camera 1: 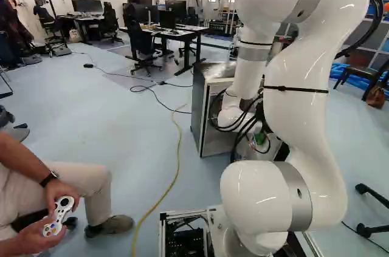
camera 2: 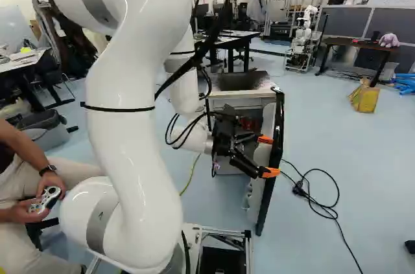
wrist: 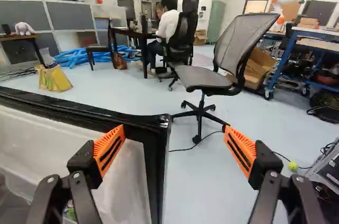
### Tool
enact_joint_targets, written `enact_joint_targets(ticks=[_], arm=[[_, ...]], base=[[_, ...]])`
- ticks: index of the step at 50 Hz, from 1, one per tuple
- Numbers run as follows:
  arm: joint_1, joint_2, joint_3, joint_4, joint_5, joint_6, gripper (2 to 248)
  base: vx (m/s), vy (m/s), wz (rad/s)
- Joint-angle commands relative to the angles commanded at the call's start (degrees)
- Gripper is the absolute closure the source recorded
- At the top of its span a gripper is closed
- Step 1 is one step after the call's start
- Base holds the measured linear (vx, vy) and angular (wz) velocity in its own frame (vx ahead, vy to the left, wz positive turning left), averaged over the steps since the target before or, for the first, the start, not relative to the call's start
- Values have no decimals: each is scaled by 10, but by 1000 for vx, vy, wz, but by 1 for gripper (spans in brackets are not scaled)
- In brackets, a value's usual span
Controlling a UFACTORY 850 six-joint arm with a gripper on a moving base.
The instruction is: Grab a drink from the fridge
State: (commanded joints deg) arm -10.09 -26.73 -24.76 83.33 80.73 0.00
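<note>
So here's where I'm at: the fridge [camera 1: 200, 108] has its fridge door [wrist: 157, 176] swung open, and my pincer [camera 2: 266, 156] is spread wide with nothing gripped in it. One orange pad [wrist: 109, 147] sits by the inner side of the fridge door, overlapping its dark frame in my wrist view, and the other is off past the outer side, over bare floor [wrist: 196, 203]. So the free edge runs between my two fingers, much closer to the inner one. Can't tell if that one is actually touching. My guess is I'm parked like this because a finger on the inside face can shove the fridge door outward without clamping on it, and staying wide means the rim won't jam between the pads. As for the drink, I honestly can't pick one out; it's presumably in the compartment behind the fridge door, but I can't confirm that from here. Next I'd probably push the fridge door wider, back off clear of its edge, then turn in toward the shelves. Main worry is snagging that rim on the way round, or nudging it so it swings back into my wrist. The office chair [wrist: 204, 78] is well apart, beyond the fridge door, so no drama there.
</note>
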Motion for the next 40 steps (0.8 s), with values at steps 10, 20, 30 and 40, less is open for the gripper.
enact_joint_targets(ticks=[10,20,30,40], arm=[[-29,-12,-26,0,0,0,3],[-56,-24,-52,0,0,0,3],[-82,-37,-78,0,0,0,3],[-107,-50,-105,0,0,0,3]], base=[[0,0,0],[0,0,0],[0,0,0],[0,0,0]])
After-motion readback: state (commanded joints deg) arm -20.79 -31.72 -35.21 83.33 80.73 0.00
